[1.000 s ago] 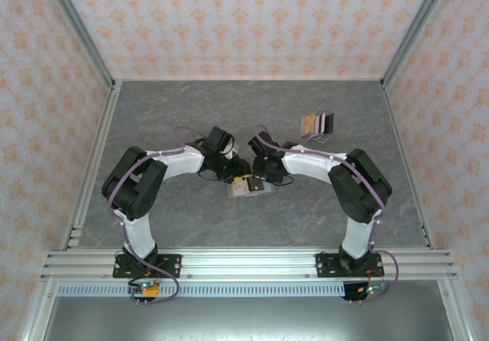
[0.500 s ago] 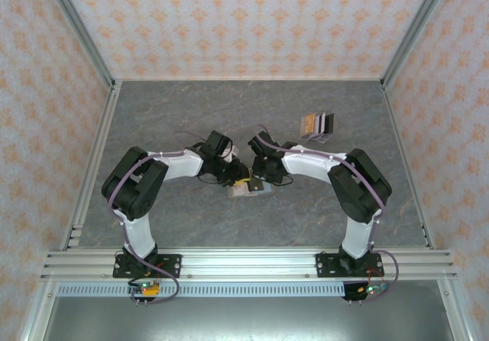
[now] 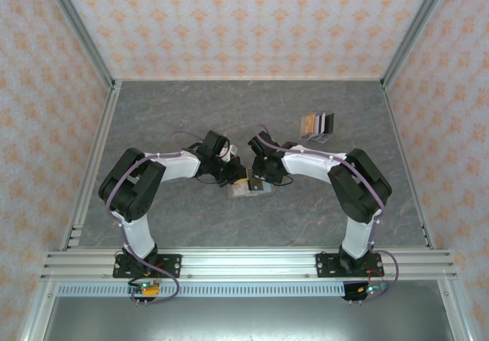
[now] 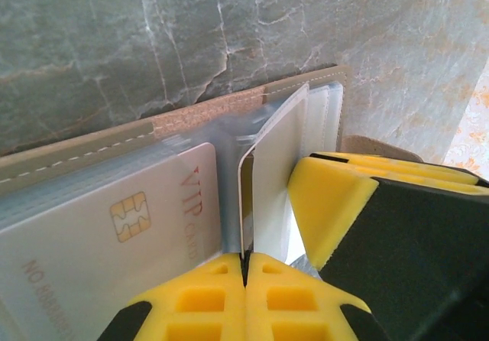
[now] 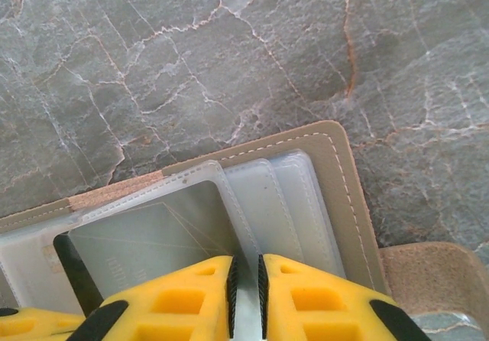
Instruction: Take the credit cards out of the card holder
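Card holder (image 3: 248,189) lying open at centre of table (image 3: 153,119), between both arms. Right gripper (image 5: 244,272) pressing on clear sleeve (image 5: 267,203), apparently anchoring holder. Left gripper (image 4: 244,263) clenching on upright card (image 4: 263,188), likely for extraction. Loose cards (image 3: 317,127) resting far right.

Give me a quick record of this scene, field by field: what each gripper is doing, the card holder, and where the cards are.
card holder: lying open on the table, near the middle
left gripper: shut on the edge of a white card raised from the holder
right gripper: pressed on a clear sleeve of the card holder
VIP card: in the holder, chip visible
loose cards: standing in a clear rack on the table, farther back on the right
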Motion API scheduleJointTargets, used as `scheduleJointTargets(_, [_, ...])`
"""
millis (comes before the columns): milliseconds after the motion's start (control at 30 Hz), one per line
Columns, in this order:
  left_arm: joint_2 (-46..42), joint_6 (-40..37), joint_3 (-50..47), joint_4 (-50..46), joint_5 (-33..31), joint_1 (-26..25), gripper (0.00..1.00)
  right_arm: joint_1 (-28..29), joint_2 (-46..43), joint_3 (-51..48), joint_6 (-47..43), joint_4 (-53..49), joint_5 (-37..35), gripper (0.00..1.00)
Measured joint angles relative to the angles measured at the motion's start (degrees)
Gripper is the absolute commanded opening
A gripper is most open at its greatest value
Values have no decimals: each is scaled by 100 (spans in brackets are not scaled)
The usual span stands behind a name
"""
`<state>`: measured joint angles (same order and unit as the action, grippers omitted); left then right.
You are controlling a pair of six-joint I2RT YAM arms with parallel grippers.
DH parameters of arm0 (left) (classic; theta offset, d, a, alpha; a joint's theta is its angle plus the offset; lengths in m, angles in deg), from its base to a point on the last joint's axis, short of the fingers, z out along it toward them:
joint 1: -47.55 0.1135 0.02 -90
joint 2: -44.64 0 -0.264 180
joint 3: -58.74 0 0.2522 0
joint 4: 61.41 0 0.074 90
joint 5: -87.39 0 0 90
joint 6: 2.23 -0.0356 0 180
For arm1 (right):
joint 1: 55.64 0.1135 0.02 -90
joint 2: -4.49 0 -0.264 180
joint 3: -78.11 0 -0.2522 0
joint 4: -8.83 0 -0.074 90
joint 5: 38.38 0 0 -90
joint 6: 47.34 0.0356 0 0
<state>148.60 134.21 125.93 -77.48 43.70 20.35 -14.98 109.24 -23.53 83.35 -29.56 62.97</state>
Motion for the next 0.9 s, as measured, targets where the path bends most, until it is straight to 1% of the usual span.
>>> scheduleJointTargets(233, [-111,-177,-57,-210,-11,131,0,0,0,-15,72,2,-63,17])
scheduleJointTargets(433, [-492,-424,-111,-575,-101,223,0,0,-2,-35,131,31,-81,17])
scheduleJointTargets(667, [-844,-590,-133,-999,-350,326,0,-11,-28,-35,127,44,-83,18])
scheduleJointTargets(800, [-1141,-680,-131,-1338,-621,415,0,-59,-125,-48,92,48,-98,24])
scheduleJointTargets(900, [-1419,-756,-96,-1609,-804,444,0,-74,-367,-79,15,81,-111,34])
